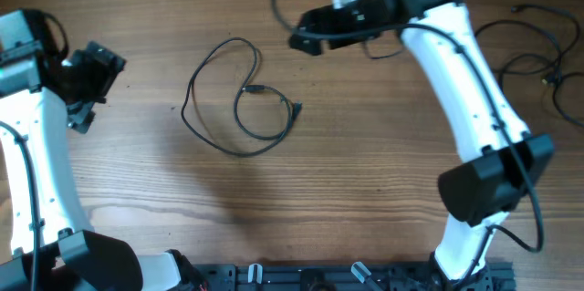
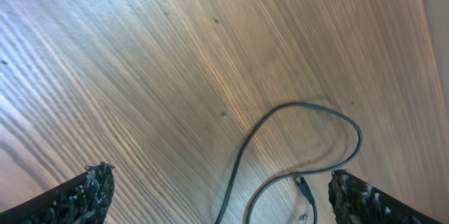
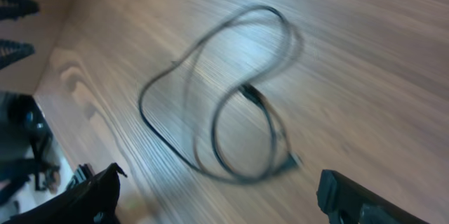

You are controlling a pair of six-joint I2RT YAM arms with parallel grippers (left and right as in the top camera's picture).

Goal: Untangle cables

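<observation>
One thin black cable (image 1: 239,99) lies loose on the wooden table, left of centre, curled into overlapping loops with two small plugs near its middle. More black cables (image 1: 538,49) lie spread at the far right edge. My left gripper (image 1: 99,90) hangs at the left, apart from the loops. In the left wrist view the cable (image 2: 302,140) lies ahead, between the wide-apart fingers of the open, empty left gripper (image 2: 221,196). My right gripper (image 1: 306,43) hovers up and to the right of the looped cable. The right wrist view shows that cable (image 3: 231,97) blurred, beyond the open, empty right gripper (image 3: 217,196).
The white right arm (image 1: 465,81) reaches from the front right across the table toward the back centre. A black rail (image 1: 347,277) runs along the front edge. The left arm's base (image 1: 213,277) stands at the front left.
</observation>
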